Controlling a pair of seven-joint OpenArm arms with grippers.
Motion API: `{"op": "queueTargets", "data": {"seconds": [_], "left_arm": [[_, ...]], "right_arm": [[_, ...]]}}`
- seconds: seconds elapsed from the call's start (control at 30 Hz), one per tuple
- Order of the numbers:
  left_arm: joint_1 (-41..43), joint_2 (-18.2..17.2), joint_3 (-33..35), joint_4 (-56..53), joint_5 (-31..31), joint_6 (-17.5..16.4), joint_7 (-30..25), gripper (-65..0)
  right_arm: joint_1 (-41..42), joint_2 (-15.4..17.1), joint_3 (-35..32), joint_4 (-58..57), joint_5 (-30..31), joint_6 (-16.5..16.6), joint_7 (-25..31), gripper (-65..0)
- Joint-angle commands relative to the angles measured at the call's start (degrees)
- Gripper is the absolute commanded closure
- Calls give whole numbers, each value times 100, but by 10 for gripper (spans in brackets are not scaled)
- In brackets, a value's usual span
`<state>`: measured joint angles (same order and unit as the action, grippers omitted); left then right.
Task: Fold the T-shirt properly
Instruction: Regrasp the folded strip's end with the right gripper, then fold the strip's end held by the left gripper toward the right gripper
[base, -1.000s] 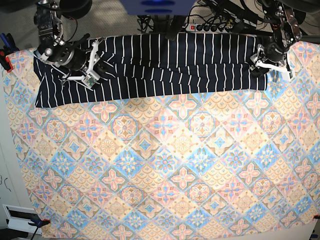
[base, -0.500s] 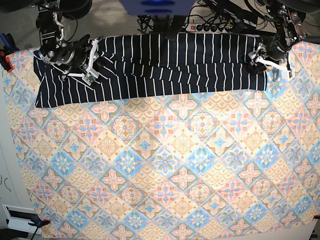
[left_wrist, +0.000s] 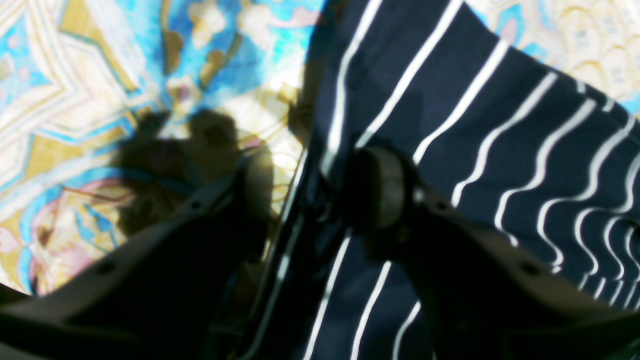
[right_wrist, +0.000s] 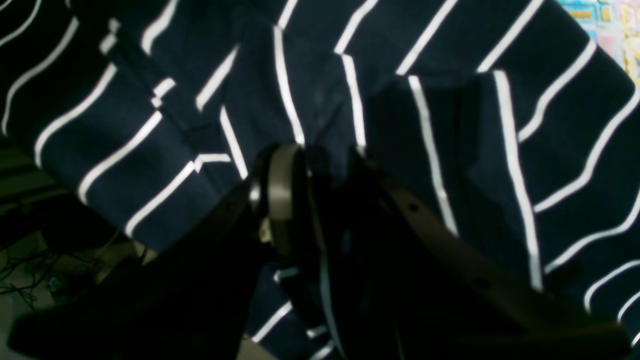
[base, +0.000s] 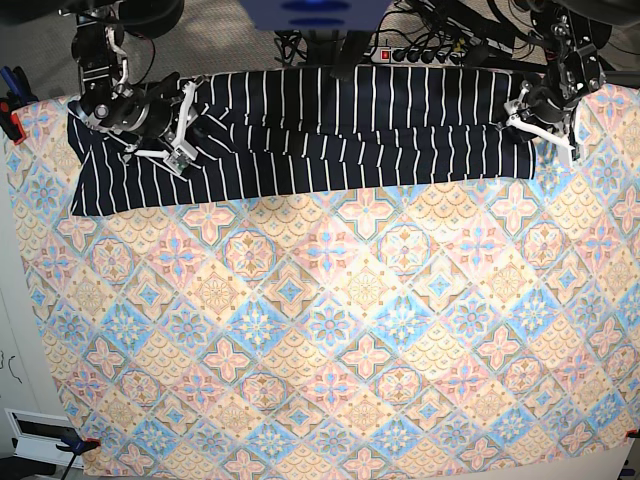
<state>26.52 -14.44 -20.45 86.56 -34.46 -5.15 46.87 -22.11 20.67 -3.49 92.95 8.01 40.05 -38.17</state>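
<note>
T-shirt (base: 300, 130), navy with white stripes, lies as long band at 12 o'clock on floral cloth (base: 340, 330). Base view alone shows full spread. Wrist views alone show finger gaps: left gripper (left_wrist: 315, 185) open astride shirt edge, right gripper (right_wrist: 320, 175) part open over fold.

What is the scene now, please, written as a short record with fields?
surface: floral cloth covering the table
item: striped T-shirt, a long band along the far edge
left hand: at the shirt's end on the base view's right, fingers either side of its edge, gap visible
right hand: at the other end, fingers part open over the shirt
fold state: partly folded, not finished
</note>
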Motion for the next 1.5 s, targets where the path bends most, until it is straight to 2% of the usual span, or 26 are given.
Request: {"op": "queueTargets", "data": {"seconds": [0.0, 0.5, 0.67, 0.83, 0.9, 1.03, 1.23, 1.47], "left_arm": [[25, 165, 185, -142, -137, -79, 601, -216], [-204, 279, 1082, 333, -145, -79, 592, -192], [-204, 279, 1126, 385, -154, -79, 583, -147], [-186, 279, 1117, 825, -154, -87, 583, -143], [-178, 279, 1100, 992, -154, -87, 583, -111], [-204, 270, 1082, 1053, -145, -79, 583, 0], [-160, 270, 678, 1053, -154, -79, 319, 0], [-195, 279, -386, 1053, -154, -79, 293, 0]], "right_arm": [[17, 65, 28, 99, 65, -5, 85, -153], [17, 65, 28, 108, 65, -5, 59, -153], [17, 65, 28, 108, 65, -5, 68, -153], [17, 65, 28, 108, 65, -5, 68, -153], [26, 65, 28, 108, 65, -5, 68, -153], [88, 65, 28, 108, 65, -5, 50, -153], [97, 65, 28, 108, 65, -5, 50, -153], [97, 65, 28, 108, 65, -5, 59, -153]]}}
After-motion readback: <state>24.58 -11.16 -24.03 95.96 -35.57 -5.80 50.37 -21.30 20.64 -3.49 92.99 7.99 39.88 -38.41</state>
